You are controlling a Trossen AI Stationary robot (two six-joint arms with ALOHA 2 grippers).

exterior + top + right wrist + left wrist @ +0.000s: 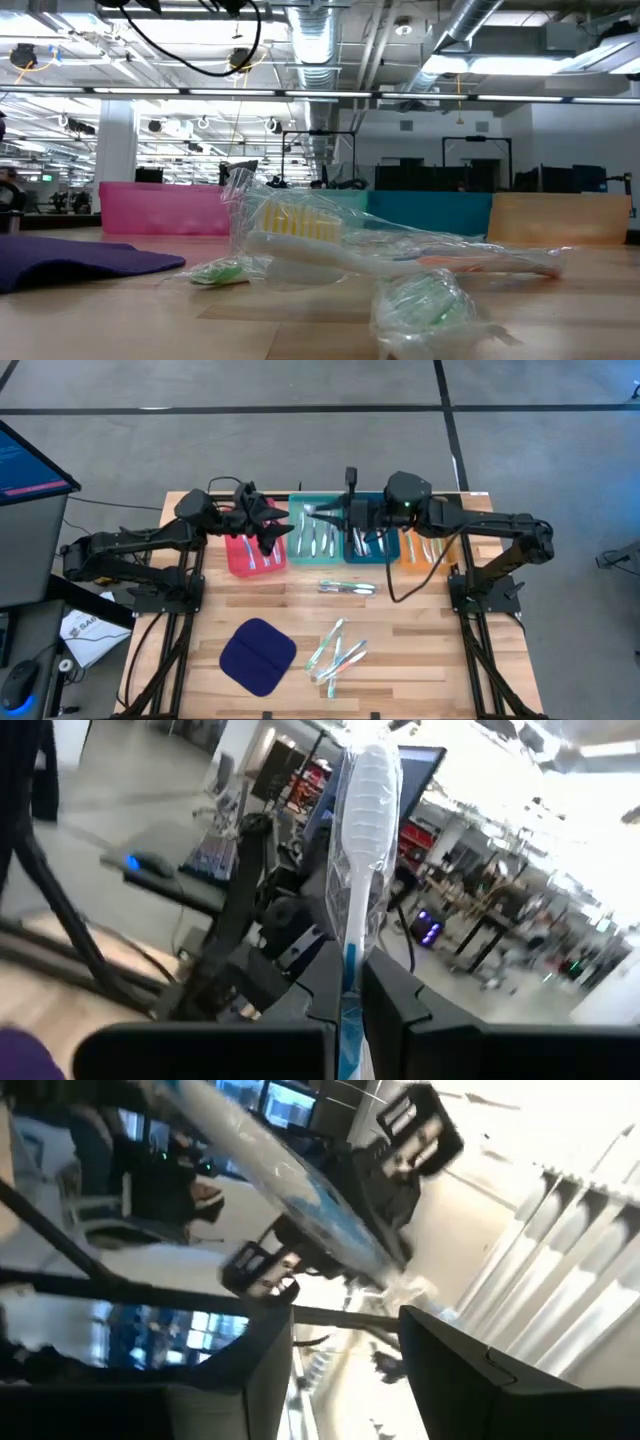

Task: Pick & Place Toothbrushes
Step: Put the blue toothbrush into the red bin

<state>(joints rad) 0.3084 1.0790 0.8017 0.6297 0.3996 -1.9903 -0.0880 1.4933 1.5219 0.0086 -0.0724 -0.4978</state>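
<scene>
aloft — right pincer (pixel 349 982) clamping toothbrush (pixel 362 840)

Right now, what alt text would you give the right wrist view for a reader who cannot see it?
The right gripper holds a wrapped white toothbrush with a blue handle, its dark fingers shut on the handle and the brush head pointing away from the camera. Behind it are the other dark arm and a blurred workshop.

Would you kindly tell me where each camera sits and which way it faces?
High: overhead, looking down; both arms, trays, table.
Low: tabletop height, facing the room; wrapped toothbrushes; no arm.
Left wrist: tilted up; own fingers, right hand.
Right wrist: faces left arm; right hand shut on wrapped toothbrush.
Shared: wrist views, that toothbrush.
</scene>
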